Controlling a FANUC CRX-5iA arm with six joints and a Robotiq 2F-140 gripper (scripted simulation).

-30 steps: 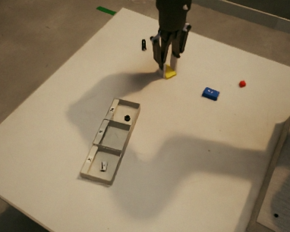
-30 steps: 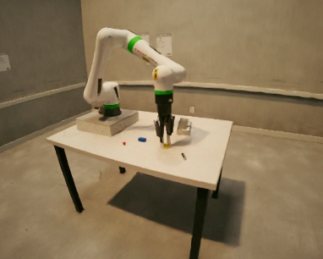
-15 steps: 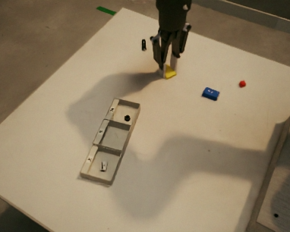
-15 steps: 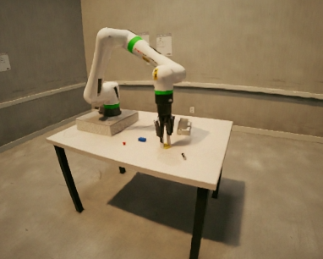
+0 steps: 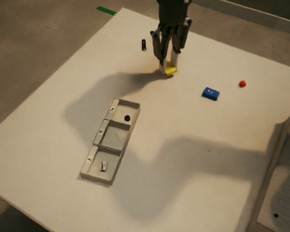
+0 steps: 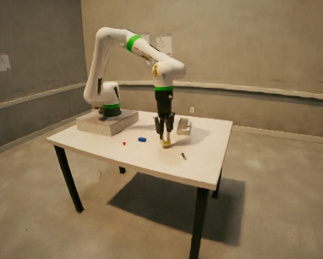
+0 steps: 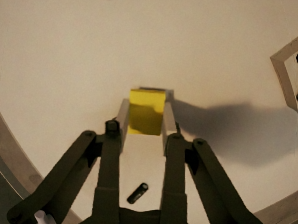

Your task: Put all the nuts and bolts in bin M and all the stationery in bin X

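My gripper (image 5: 168,66) (image 6: 165,140) (image 7: 146,111) is shut on a yellow block (image 5: 171,69) (image 6: 166,144) (image 7: 146,120), a fingertip against each side; it is at or just above the table. A small black elongated piece (image 5: 143,45) (image 6: 183,156) (image 7: 137,193) lies near it. A blue block (image 5: 211,93) (image 6: 142,139) and a small red piece (image 5: 242,83) (image 6: 124,143) lie apart on the table. The bin marked M (image 5: 139,110) holds a black nut (image 5: 127,118). The bin marked X (image 5: 97,179) holds a small silvery piece (image 5: 104,166).
A middle bin (image 5: 100,131) stands between the M and X bins, in one row. The robot's base block (image 5: 284,178) (image 6: 109,123) stands at the table's far side in the exterior view. A bin wall (image 7: 284,82) shows at the wrist view's right edge.
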